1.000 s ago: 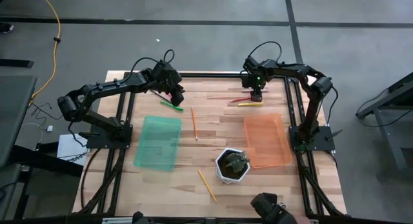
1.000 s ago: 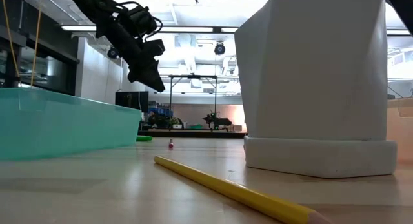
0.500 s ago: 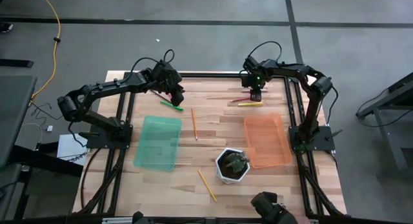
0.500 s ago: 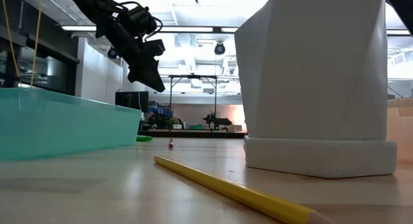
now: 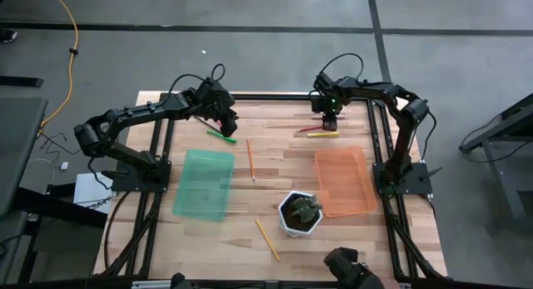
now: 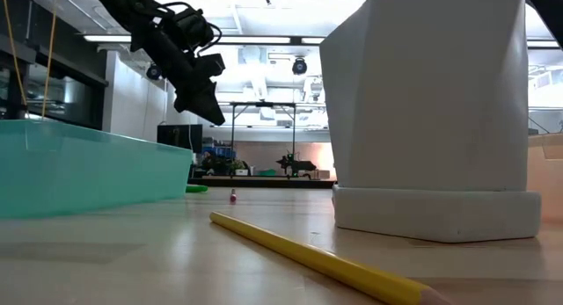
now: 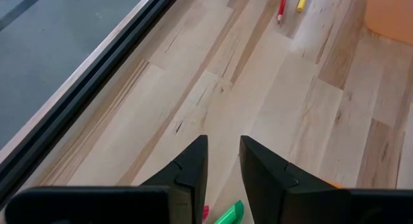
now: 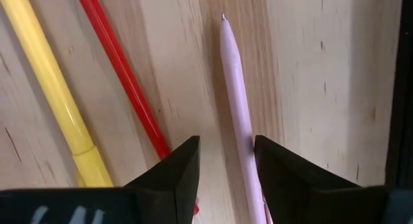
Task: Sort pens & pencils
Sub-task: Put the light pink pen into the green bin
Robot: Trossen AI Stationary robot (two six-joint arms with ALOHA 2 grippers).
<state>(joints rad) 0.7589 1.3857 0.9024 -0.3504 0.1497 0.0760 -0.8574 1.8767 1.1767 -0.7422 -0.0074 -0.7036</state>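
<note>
My right gripper point(image 8: 226, 179) points down at the table's far right and is open. A pale pink pen point(image 8: 237, 101) runs in between its fingers, close along one of them. A thin red stick point(image 8: 126, 75) passes under the other finger, and a yellow pen point(image 8: 51, 88) lies beside it. From above I see the red stick point(image 5: 310, 127) and the yellow pen point(image 5: 323, 134), with my right gripper point(image 5: 331, 122) over them. My left gripper point(image 7: 224, 166) hangs open, its gap narrow, above a green pen point(image 5: 221, 136) at the far left. Two pencils point(image 5: 250, 158) point(image 5: 266, 239) lie flat mid-table. My right gripper stands with its fingers on either side of the pink pen's lower part point(image 8: 255, 185). The fingers come from above and lie along the pen, which rests flat on the table. Whether a finger point(image 8: 290, 179) touches the pen I cannot tell.
A green tray point(image 5: 204, 185) sits on the left and an orange tray point(image 5: 343, 181) on the right. A white pot with a plant point(image 5: 300, 212) stands between them near the front. In the low view the pot point(image 6: 431, 120) hides the right side.
</note>
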